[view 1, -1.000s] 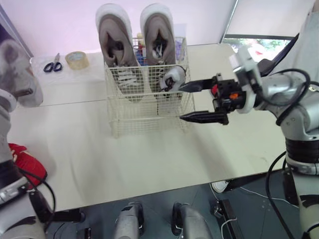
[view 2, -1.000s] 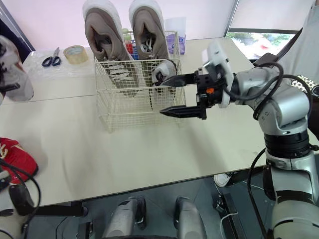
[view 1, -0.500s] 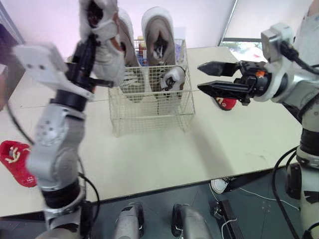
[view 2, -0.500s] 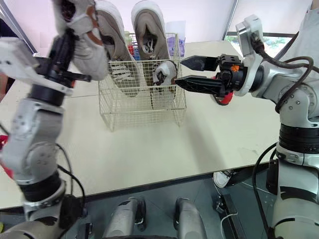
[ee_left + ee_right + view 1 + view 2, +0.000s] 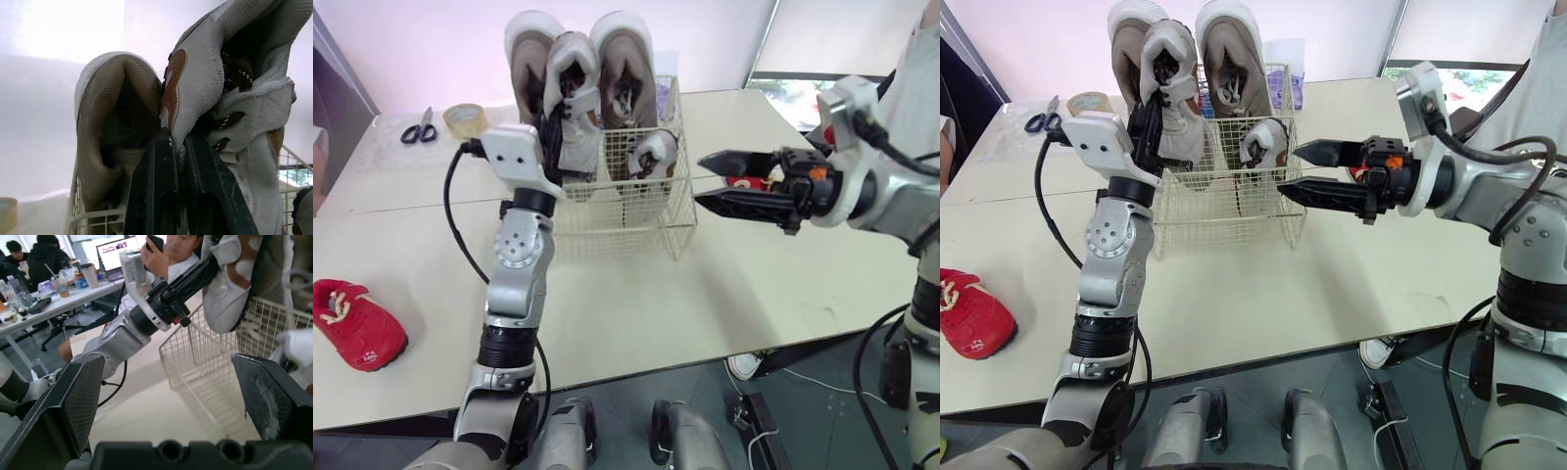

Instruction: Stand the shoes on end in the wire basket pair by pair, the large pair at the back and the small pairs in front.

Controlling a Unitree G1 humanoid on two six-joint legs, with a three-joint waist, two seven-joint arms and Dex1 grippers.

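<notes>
Left fingers point(image 5: 151, 196) brought white shoe point(image 5: 582, 137) to basket point(image 5: 636, 211); right fingers point(image 5: 734, 157) spread.

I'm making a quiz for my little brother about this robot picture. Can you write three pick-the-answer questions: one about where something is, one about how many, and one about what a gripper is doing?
1. Where are the scissors?
A) on the floor
B) on the table beside the roll of tape
C) on a chair

2. How many big tan shoes stand at the back of the basket?
A) one
B) two
C) four

3. What is the right gripper doing?
A) open, holding nothing
B) shut on a red shoe
C) shut on the scissors

Answers:
1 B: the scissors lie by the roll of tape on the far part of the table.
2 B: two stand side by side at the back.
3 A: its fingers are spread apart beside the basket with nothing between them.
</notes>
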